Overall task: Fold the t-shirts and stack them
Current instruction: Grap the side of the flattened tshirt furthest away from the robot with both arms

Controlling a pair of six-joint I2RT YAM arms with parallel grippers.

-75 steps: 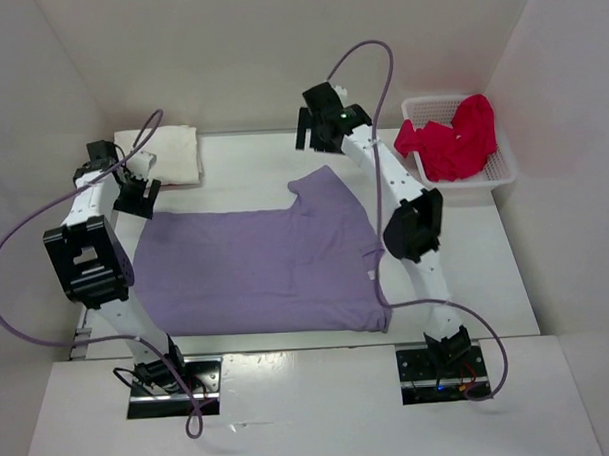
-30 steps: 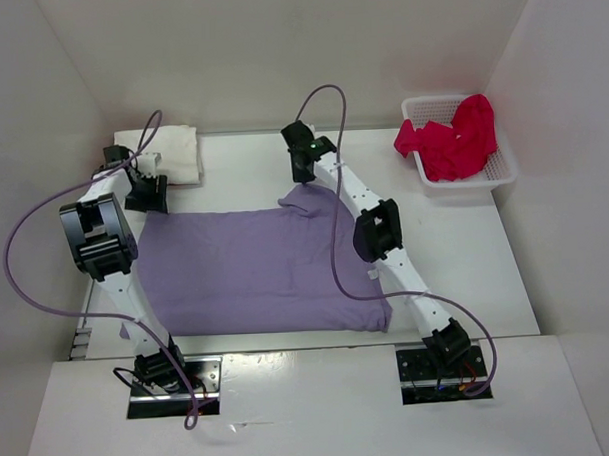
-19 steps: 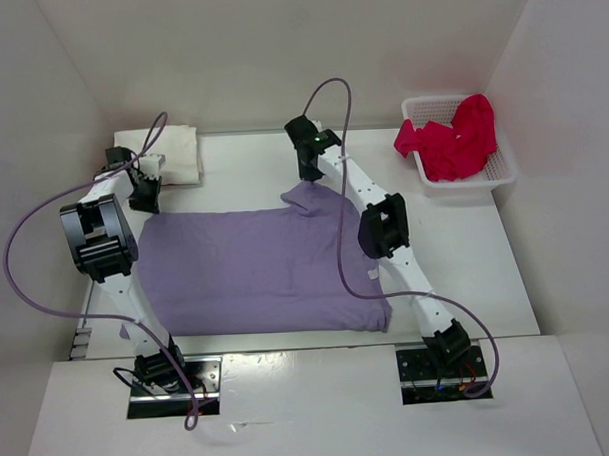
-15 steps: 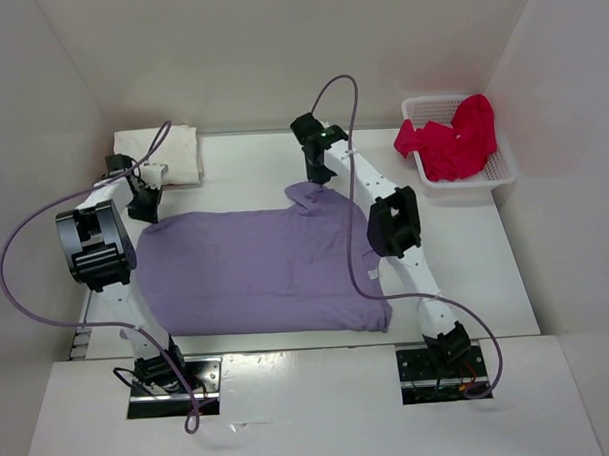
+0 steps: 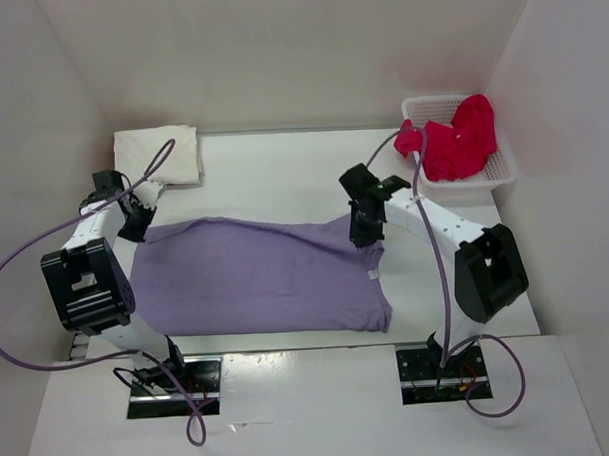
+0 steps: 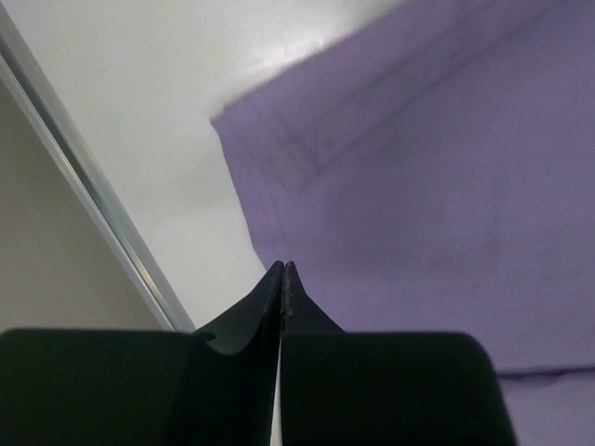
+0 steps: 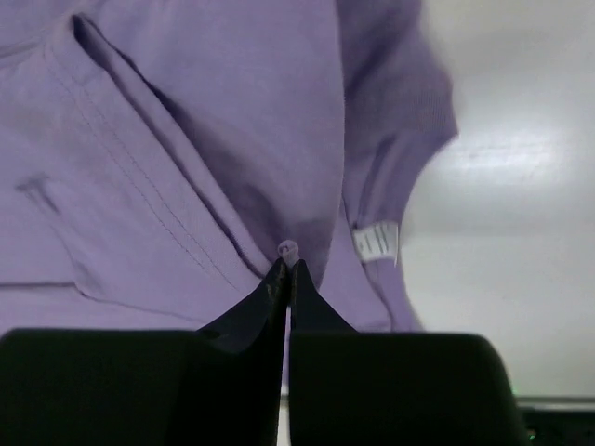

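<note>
White walls box in the table, and I work outward from the arm bases at its near edge. Nearest to me lies the purple shirt, spread across the middle of the table with its near hem flat and a small white label showing at its right side.

Its far edge is raised and sags in a line between the two arms. The right gripper has its fingers clenched on the far right corner; its wrist camera shows a nub of purple cloth pinched at the tips. The left gripper is at the far left corner with its fingers pressed tight together. From its own camera I can't quite make out cloth between the pads, and the corner lying loose below it makes me think it has no hold of the shirt.

Farther back, an off-white shirt sits folded in the far left corner, which I read as one item done. Over in the far right corner, red shirts lie bundled in the basket, untouched.

So I judge the task under halfway: one shirt folded, the purple one on its first fold, then stacking, then the red ones.
</note>
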